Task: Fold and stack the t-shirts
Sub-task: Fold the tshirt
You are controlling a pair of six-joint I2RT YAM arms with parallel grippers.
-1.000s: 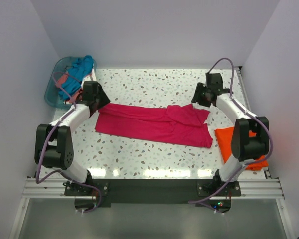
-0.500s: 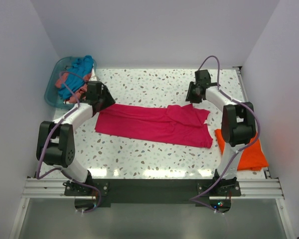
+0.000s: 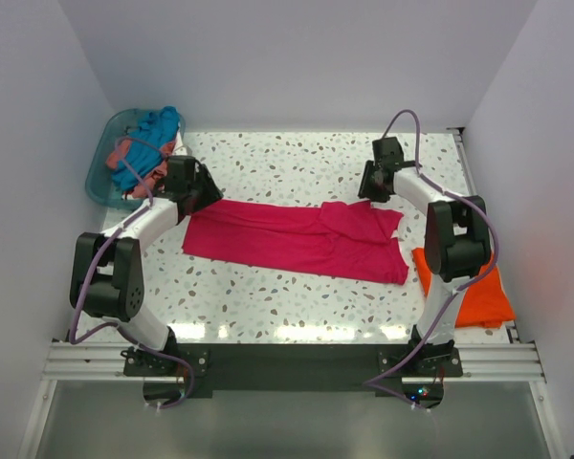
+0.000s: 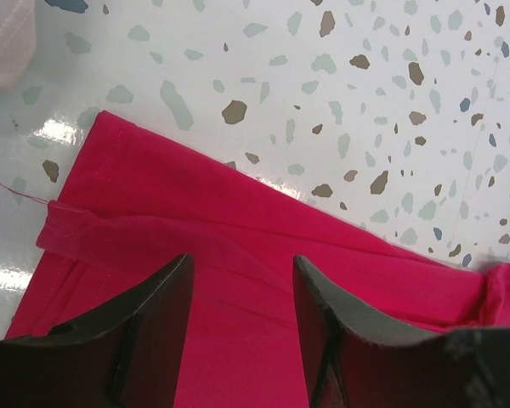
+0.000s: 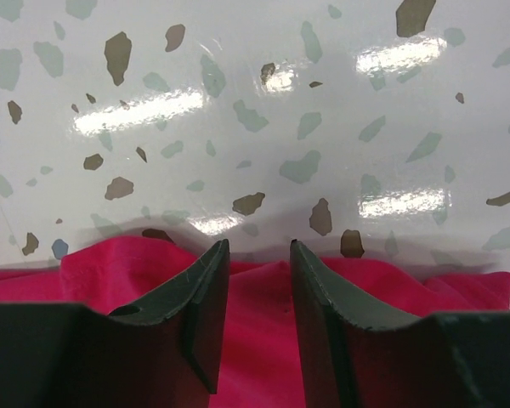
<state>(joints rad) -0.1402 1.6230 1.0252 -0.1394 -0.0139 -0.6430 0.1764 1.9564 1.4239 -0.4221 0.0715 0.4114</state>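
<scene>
Right arm slightly nearer magenta t-shirt, both arms' fingers parted above it.

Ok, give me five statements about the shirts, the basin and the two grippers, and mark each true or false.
1. The pink shirt lies stretched across the table between the two grippers. True.
2. The orange shirt sits in the basin. False: it lies on the table's right edge, beside the right arm; the basin at the far left corner holds teal and salmon cloth.
3. The left gripper is open over the pink shirt. True.
4. The right gripper is over bare table, far from any cloth. False: its fingers stand over the pink shirt's far edge.
5. The pink shirt is stacked on the orange one. False: they lie side by side.
</scene>
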